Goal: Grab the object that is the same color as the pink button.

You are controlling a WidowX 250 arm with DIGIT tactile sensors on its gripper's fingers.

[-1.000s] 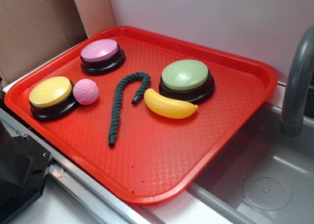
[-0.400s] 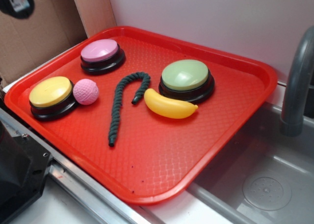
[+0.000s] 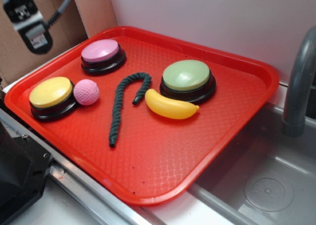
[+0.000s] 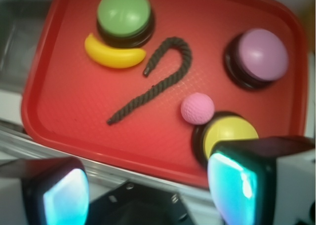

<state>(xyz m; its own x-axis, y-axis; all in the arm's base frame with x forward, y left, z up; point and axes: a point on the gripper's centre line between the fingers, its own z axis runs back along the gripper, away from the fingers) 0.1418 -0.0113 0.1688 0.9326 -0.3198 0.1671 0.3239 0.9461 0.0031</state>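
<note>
The object, a small pink dimpled ball [image 3: 86, 92] [image 4: 197, 108], lies on the red tray [image 3: 163, 161] [image 4: 64, 111], touching the yellow button [image 3: 52, 96] [image 4: 227, 133]. The pink button [image 3: 101, 55] [image 4: 259, 57], pink dome on a black base, stands farther back on the tray. My gripper [image 3: 30, 25] [image 4: 148, 190] hangs high above the tray's left edge, well apart from the ball. In the wrist view its two fingers stand wide apart with nothing between them.
A green button [image 3: 187, 79] [image 4: 123, 15], a yellow banana [image 3: 170, 105] [image 4: 113, 55] and a dark hooked rope [image 3: 123, 104] [image 4: 158, 77] also lie on the tray. A grey faucet [image 3: 298, 87] and sink [image 3: 266, 185] are at right. Cardboard [image 3: 15, 62] stands at left.
My gripper has come down into the exterior view at the top left, moving lower and slightly right. Everything on the tray has stayed put.
</note>
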